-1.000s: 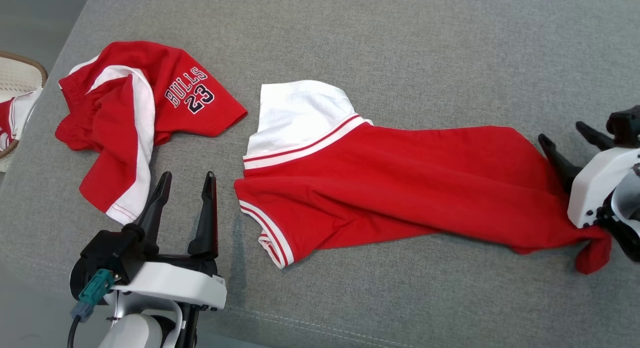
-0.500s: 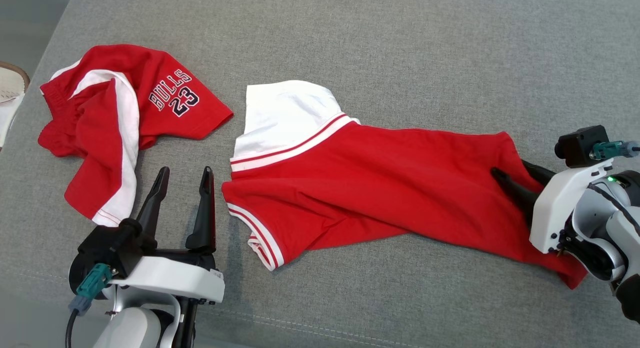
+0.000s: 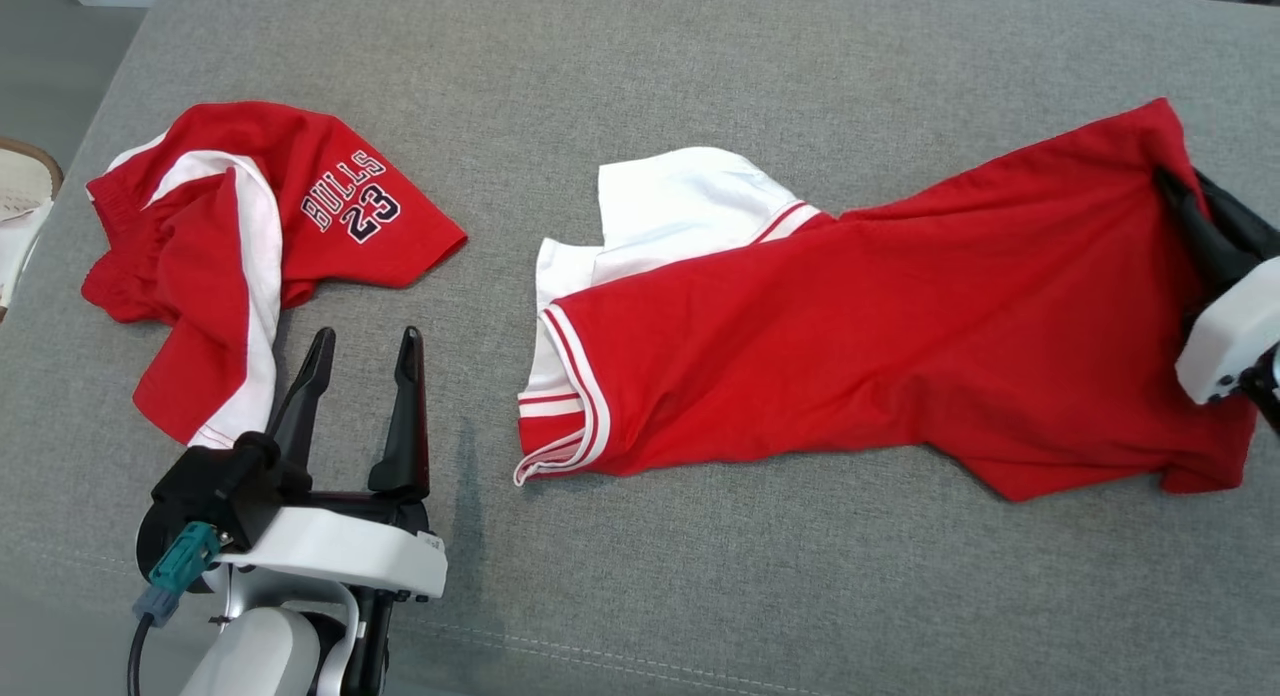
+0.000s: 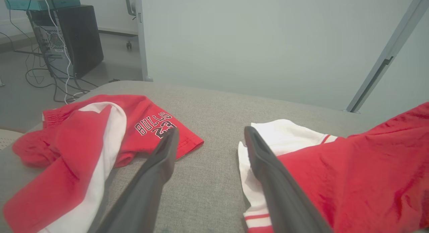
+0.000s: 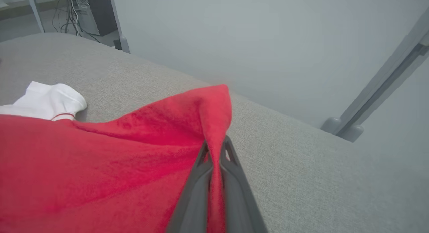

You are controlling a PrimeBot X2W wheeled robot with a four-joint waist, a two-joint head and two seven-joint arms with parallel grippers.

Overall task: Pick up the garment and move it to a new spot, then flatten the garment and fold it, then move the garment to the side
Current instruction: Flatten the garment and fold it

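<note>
The garment (image 3: 850, 326), a red jersey with a white sleeve and striped trim, lies stretched across the grey cushion. Its right end is raised where my right gripper (image 3: 1181, 182) is shut on the red hem. In the right wrist view the right gripper (image 5: 215, 144) pinches a fold of the garment (image 5: 117, 152) between its closed fingers. My left gripper (image 3: 366, 338) stands open above bare cushion, just left of the jersey's striped sleeve. The left wrist view shows the left gripper (image 4: 211, 131) with nothing between its fingers and the garment (image 4: 352, 172) to its right.
Red and white shorts (image 3: 270, 226) printed BULLS 23 lie crumpled at the left, also the shorts (image 4: 100, 132) beside my left fingers. A woven basket (image 3: 20, 176) sits off the left edge. The grey cushion (image 3: 700, 66) spreads behind. A computer tower (image 4: 77, 32) stands on the floor.
My right gripper has shut on the garment's right end and pulled it up and to the far right; the jersey has swung and slid right. The left gripper stayed put.
</note>
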